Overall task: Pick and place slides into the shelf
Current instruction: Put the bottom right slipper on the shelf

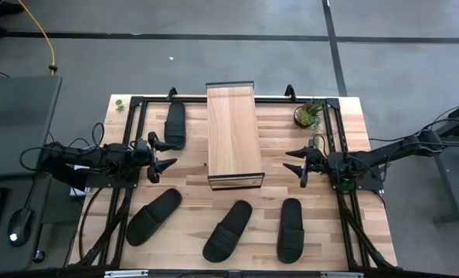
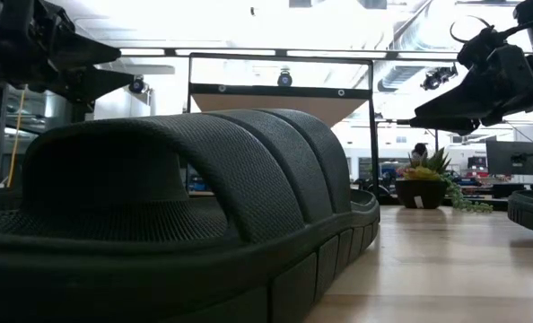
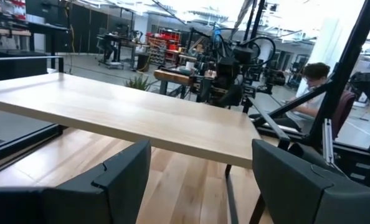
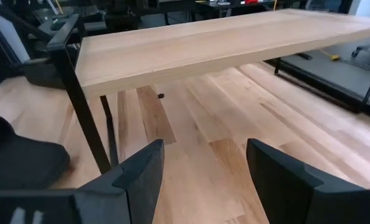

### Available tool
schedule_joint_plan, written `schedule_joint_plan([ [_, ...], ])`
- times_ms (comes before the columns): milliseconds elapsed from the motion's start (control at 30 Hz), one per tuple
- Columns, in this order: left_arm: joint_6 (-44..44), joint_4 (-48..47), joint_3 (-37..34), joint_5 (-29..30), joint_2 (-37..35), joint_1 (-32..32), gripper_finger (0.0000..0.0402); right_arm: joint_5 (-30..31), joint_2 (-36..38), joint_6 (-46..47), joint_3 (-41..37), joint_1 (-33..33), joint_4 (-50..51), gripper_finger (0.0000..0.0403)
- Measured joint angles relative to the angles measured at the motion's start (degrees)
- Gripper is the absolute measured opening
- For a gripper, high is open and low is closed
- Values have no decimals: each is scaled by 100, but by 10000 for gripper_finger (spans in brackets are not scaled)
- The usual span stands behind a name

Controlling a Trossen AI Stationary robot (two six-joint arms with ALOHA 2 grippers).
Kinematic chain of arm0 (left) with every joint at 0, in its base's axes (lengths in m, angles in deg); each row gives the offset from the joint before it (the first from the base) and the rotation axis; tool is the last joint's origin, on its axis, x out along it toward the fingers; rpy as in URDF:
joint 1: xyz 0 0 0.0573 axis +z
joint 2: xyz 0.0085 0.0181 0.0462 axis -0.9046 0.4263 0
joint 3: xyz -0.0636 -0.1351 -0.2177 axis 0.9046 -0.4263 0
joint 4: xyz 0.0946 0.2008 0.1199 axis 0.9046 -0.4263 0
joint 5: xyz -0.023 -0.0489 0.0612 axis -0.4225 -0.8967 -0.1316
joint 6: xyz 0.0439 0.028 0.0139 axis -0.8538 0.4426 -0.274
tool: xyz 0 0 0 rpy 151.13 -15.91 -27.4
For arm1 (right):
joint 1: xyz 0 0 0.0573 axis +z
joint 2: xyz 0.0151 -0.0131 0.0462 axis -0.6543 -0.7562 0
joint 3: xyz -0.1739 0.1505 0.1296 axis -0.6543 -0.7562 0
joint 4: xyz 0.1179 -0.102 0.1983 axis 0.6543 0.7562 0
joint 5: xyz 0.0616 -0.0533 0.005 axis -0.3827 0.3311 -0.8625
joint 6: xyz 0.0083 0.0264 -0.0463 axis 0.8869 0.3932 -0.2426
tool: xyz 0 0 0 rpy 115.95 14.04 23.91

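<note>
Presently noted: left gripper (image 1: 166, 159) partly open at 9 o'clock of shelf (image 1: 233, 131), right gripper (image 1: 294, 164) partly open at 3. Shelf long axis 12-to-6. Three slides (image 1: 228, 230) toward 6, fourth slide (image 1: 175, 124) at 9, lengthwise 12-to-6.

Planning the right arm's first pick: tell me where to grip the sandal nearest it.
Grip the ribbed strap of the sandal, coming straight down from above. It lies flat, sole down, so the raised strap gives the open right tool an edge to close on, probably better than the low sole.
</note>
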Motion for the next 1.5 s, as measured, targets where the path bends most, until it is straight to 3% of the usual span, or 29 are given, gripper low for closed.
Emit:
schedule_joint_plan([
  [533,-30,-81,0,87,0,0,262,-242,-2,1179,1,0,297,220],
  [1067,107,-273,0,177,2,0,262,-1736,-2,2547,1,0,958,220],
  [1333,107,-284,0,81,2,0,262,-2783,-2,2795,0,2,964,220],
  [1500,107,-284,0,83,4,0,262,-3543,-2,3590,1,2,1075,220],
])
